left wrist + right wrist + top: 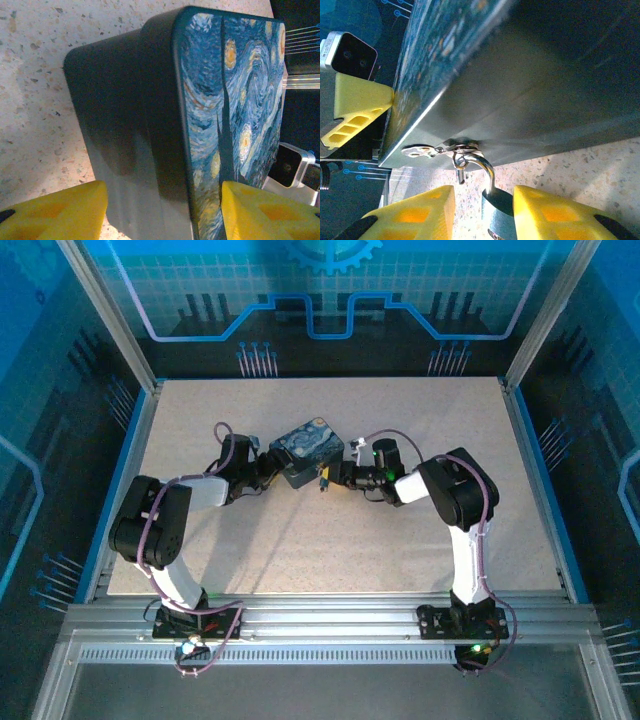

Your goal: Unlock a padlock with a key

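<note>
Plainly the box (pixel 125 125) is the anchor for everything. The left gripper (pixel 162 192) straddles it, one yellow finger (pixel 60 212) against its dark underside and the other pressed on its starry lid, pinching it, likely so it cannot slide on the table (pixel 35 75) while the lock is worked.

On the box's opposite side, the padlock (pixel 497 217) hangs from a small hasp (pixel 420 150) at the lid's edge, with its shackle (pixel 482 167) looped through. The right gripper (pixel 484 195) has its fingers spread around the padlock's body. One finger (pixel 555 212) is touching it and the other stands a little apart, so the lock is framed rather than squeezed.

A small metal loop (pixel 460 170) dangles just beside the shackle. Whether that belongs to the key is too small to tell, but the shackle's free end is out of the body, so I judge the unlocking done.
</note>
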{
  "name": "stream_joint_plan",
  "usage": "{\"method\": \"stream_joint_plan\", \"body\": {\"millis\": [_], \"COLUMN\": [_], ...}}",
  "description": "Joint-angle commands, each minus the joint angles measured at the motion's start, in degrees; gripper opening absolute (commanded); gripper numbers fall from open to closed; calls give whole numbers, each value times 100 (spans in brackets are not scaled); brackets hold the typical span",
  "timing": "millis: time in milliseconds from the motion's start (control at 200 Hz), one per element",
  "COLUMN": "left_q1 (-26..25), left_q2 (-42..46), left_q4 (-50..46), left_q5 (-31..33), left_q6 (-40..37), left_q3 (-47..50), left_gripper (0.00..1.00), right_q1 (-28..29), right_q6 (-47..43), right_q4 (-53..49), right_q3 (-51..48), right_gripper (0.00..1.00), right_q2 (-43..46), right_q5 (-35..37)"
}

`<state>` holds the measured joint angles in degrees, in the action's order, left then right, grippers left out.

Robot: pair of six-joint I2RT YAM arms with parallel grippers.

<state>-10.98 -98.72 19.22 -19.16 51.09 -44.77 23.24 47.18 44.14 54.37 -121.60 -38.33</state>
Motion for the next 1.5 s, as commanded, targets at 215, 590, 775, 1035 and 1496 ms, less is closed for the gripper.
{"method": "stream_joint_plan", "body": {"millis": [215,590,775,1035,1496], "left_q1": [-27,-44,-53,-49,-71], "left_q2": [-9,-6,-5,17,38], "left_q4": [-661,-692,-701,-710,-727], "left_q5": [140,158,164,175,183], "left_q6": [-34,-45,-51,-60,-57], "left_q3": [173,158,157,167,158], "left_gripper": [62,62,61,62,62], "right_q1": [40,31,-24,-57,-44], "right_q6": [119,151,280,668,766], "right_q4": [-125,-139,34,515,739], "right_q3": [300,279,128,-35,-19], "right_gripper": [32,16,8,3,27], "right_q2": [-283,-268,-181,-221,-329], "right_q5": [-307,-293,-186,-109,-149]}}
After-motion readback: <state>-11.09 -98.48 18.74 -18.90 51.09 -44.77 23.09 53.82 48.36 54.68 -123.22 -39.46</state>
